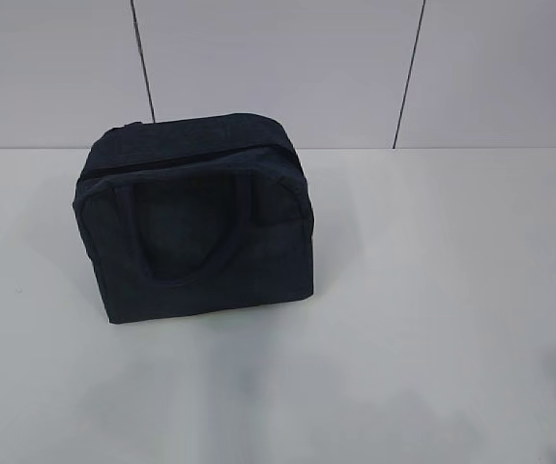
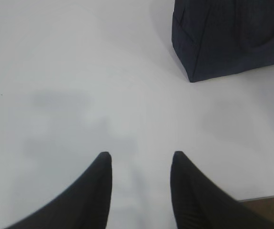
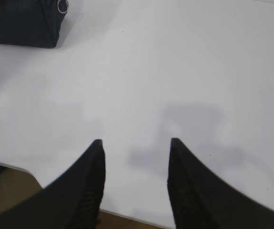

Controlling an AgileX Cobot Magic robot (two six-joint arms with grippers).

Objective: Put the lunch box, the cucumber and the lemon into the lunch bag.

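From my exterior feed I see the boxy dark navy fabric lunch bag [image 1: 195, 220] standing upright on the white tabletop [image 1: 432, 319], left of centre and toward the back edge, near the pale panelled wall [image 1: 278, 68]. Its zipper line [image 1: 176, 160] runs along the top and looks closed, and one looped handle [image 1: 183, 232] hangs flat against the face turned to me. Neither arm shows in this view.

On my left wrist feed, the left gripper [image 2: 140, 167] hangs above bare table with its two black fingers [image 2: 96, 191] spread apart and nothing between them; a lower corner of the bag sits at the upper right, well apart from the fingertips.

On my right wrist feed, the right gripper [image 3: 136, 152] is likewise released, its fingers [image 3: 189, 186] parted over bare table near the front edge. The bag's end with its silver ring pull [image 3: 62, 6] lies at the upper left, well away
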